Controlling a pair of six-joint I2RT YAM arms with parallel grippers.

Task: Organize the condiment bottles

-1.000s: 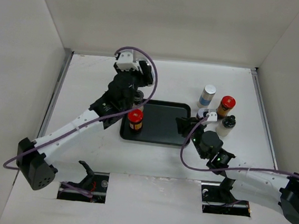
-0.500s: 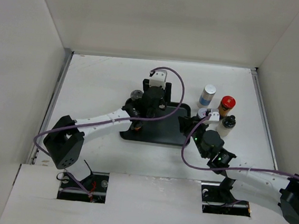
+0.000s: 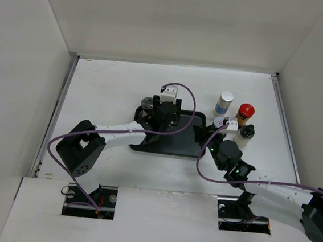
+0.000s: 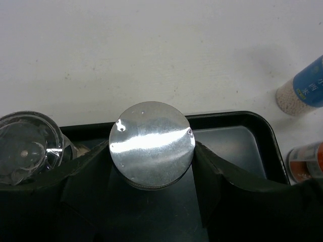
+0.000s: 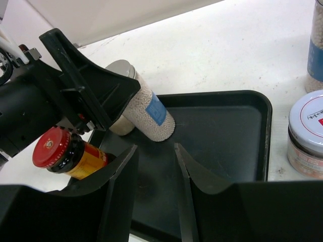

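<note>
The white, bead-filled cylinder with a silver cap and blue label [image 5: 147,115] is clamped in the left end effector [image 4: 151,154]. It is held tilted over the far part of the flat black rectangular tray [image 5: 266,126], just beside the clear-lidded jar [image 5: 58,150] on that tray. Whether its base touches the tray floor cannot be told. Placement is judged to be the step in hand. The cylinder should be brought upright and lowered until seated, clear of the jar, before the jaws are parted. The right end effector [image 5: 155,148] is narrowly parted and empty over the tray's right end.
</note>
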